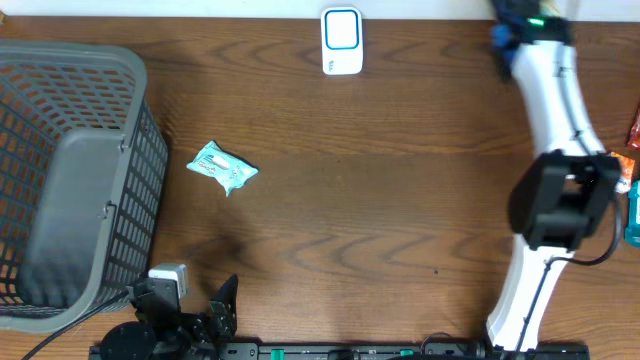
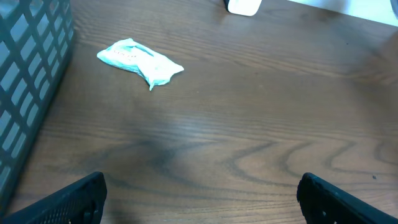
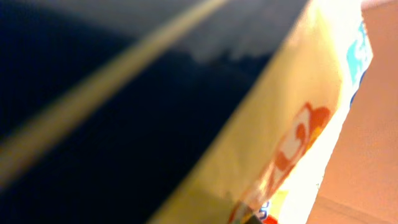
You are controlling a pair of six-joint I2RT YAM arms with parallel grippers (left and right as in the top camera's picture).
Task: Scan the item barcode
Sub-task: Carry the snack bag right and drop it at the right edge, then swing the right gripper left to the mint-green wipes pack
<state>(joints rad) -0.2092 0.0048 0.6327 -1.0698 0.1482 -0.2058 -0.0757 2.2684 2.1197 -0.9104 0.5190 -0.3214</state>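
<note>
**Right wrist view swamped, grip unproven**

The right gripper (image 1: 612, 182) was above the table's 1 o'clock edge, away from the coloured packets (image 1: 628, 170) piled at 3 o'clock, with its jaws closed down almost to nothing. A yellow and dark packet (image 3: 267, 143) with red print filled its camera, too blurred to read. Whether the jaws pinched it or merely pressed against it could not be told.

That was the main risk. A thin foil edge could slip free in the air. The scanner (image 1: 341, 41) stood well apart at 12 o'clock, so a weak pinch would have a long carry in which to fail. No barcode showed either, so the packet might arrive with the wrong face to the window.

The left gripper (image 2: 200, 186) hung at 7 o'clock, jaws spread wide and empty. A teal packet (image 1: 222, 168) lay at 9 o'clock beside the basket (image 1: 80, 55), apart from both arms.
</note>
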